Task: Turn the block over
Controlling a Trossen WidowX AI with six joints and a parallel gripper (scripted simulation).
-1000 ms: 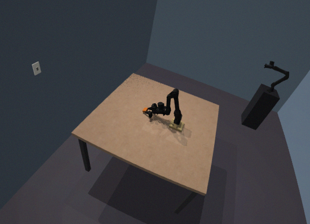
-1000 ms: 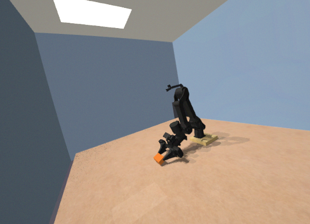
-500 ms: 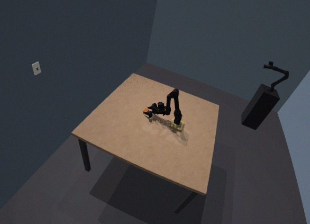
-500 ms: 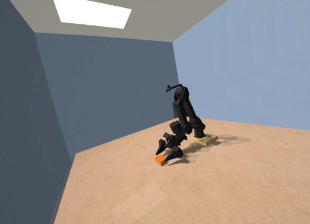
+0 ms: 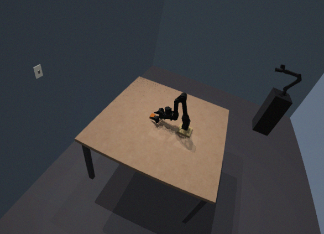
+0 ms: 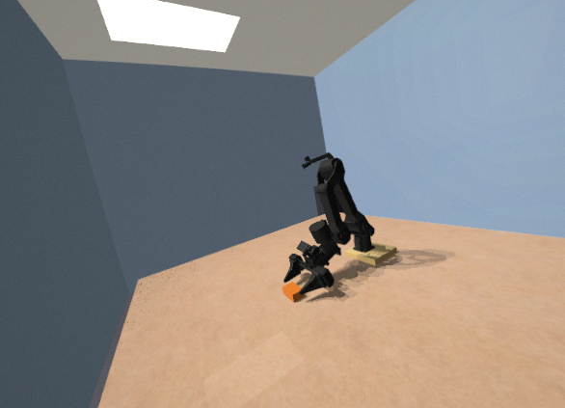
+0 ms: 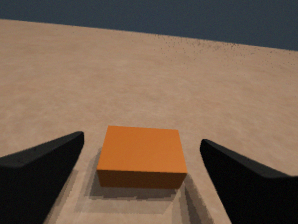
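The orange block [image 5: 152,115] [image 6: 291,291] [image 7: 142,150] rests on the table [image 5: 124,145] [image 6: 386,350] [image 7: 150,85]. Its top and the sides in view are plain orange, with no mark on them. Its underside is hidden. The gripper [image 5: 156,116] [image 6: 293,287] [image 7: 142,140] is open, tilted low toward the table, with one finger on each side of the block. The wrist view shows a gap between the block and each fingertip.
The arm's base stands on a pale yellow plate [image 5: 189,133] [image 6: 381,258] on the table, behind the gripper. A black pedestal [image 5: 269,112] with a second arm stands on the floor beyond the table. A light switch [image 5: 35,71] is on the wall.
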